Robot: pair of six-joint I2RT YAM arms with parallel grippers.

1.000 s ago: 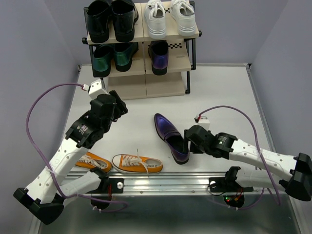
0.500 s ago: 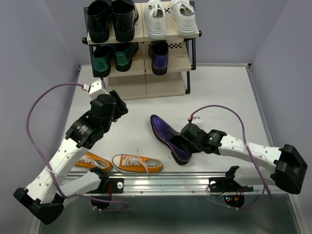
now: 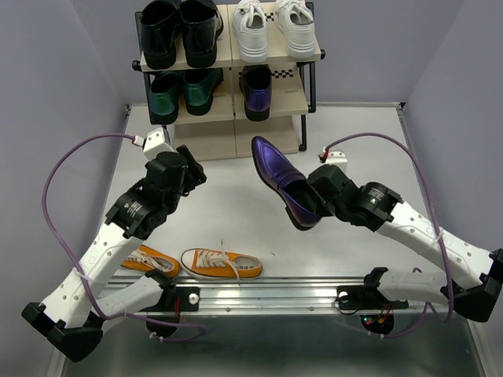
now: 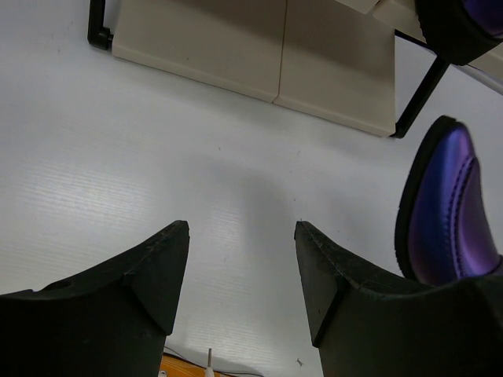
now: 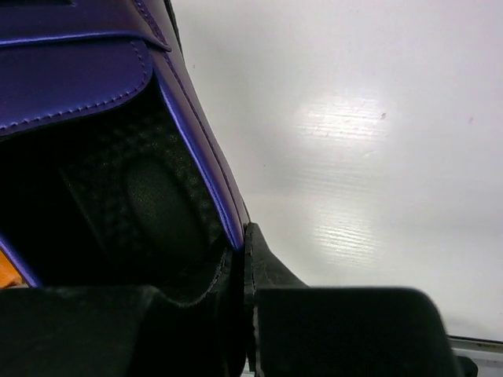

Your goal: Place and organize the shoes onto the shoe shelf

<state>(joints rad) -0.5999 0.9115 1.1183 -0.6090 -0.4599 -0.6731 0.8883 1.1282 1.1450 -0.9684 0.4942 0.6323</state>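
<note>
Shelf [image 3: 267, 140]: black pair [image 3: 179, 31], white sneakers [image 3: 275, 30], green pair [image 3: 182, 90], loafer [image 3: 256, 93]

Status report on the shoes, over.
Right gripper shut on purple loafer, toe toward shelf. Left gripper open, empty. Orange sneakers not yet shelved. Nothing between loafer and shelf.

Legible text, labels, brands, numbers, signs: none in any of the 3 views.
- Purple loafer [image 3: 277, 171]: no readable marking on the upper or the lining.
- White sneakers [image 3: 275, 31] and orange sneakers [image 3: 222, 265]: any marking too small to read.
- Shoe shelf [image 3: 255, 140]: black-and-white checkered strip [image 3: 283, 73] is pattern only, no characters.
</note>
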